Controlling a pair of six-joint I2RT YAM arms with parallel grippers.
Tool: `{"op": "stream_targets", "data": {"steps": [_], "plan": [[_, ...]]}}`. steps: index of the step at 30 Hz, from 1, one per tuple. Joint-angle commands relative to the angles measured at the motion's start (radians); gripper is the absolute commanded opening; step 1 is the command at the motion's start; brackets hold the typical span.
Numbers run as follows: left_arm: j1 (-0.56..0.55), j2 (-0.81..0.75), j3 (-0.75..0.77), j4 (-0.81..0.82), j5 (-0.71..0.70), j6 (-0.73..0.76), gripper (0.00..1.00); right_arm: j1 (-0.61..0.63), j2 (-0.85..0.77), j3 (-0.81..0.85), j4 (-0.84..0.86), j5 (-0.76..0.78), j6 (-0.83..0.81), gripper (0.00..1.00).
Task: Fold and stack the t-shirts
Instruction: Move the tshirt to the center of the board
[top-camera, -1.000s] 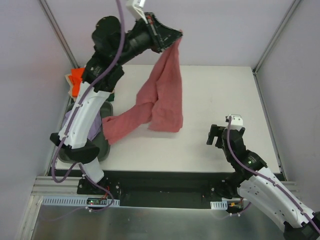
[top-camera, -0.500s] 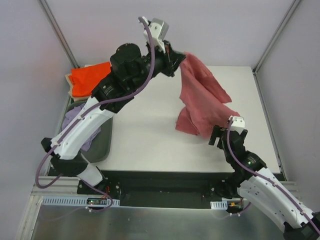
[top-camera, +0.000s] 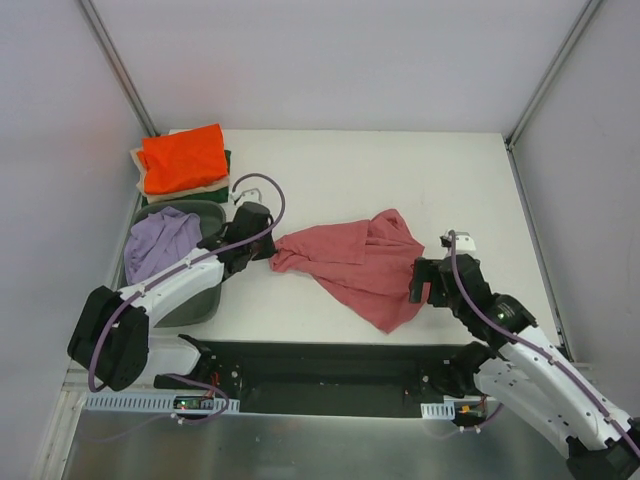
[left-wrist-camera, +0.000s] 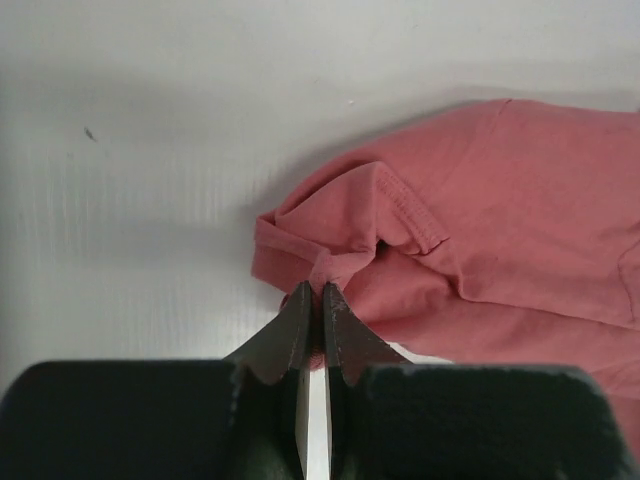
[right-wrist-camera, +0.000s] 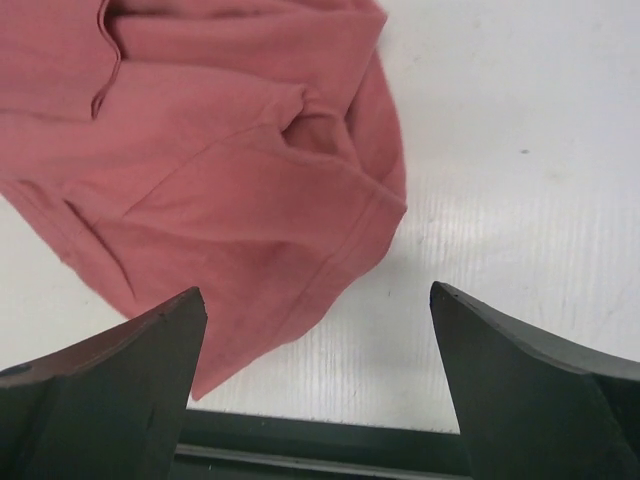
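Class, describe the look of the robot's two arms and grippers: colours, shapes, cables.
The left arm and right arm have white shells, black joints and a purple cable each. The left gripper and right gripper have dark, wedge-shaped fingers.

I see the rose-red cloth t-shirt (top-camera: 360, 265) on the white table (top-camera: 400, 170); to its left, the lavender cloth shirt (top-camera: 160, 240) in the grey plastic bin (top-camera: 190, 207), the folded orange shirt (top-camera: 182, 158) behind that.

No readable text, label, brand, number or sign appears in any view.
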Motion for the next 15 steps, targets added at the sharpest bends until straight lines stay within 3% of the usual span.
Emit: {"op": "stream_targets", "data": {"steps": [1, 6, 8, 15], "plan": [[0.004, -0.067, -0.052, 0.082, 0.000, -0.122, 0.00, -0.006, 0.081, 0.053, -0.061, -0.134, 0.047, 0.96], [0.004, -0.120, -0.100, 0.079, -0.029, -0.139, 0.00, -0.043, 0.199, 0.055, -0.060, -0.074, 0.078, 0.99], [0.004, -0.137, -0.109, 0.077, -0.013, -0.144, 0.00, -0.076, 0.248, 0.033, -0.031, -0.086, 0.105, 0.95], [0.004, -0.151, -0.123, 0.080, -0.020, -0.153, 0.00, -0.196, 0.412, -0.063, 0.245, -0.396, 0.121, 0.80]]}}
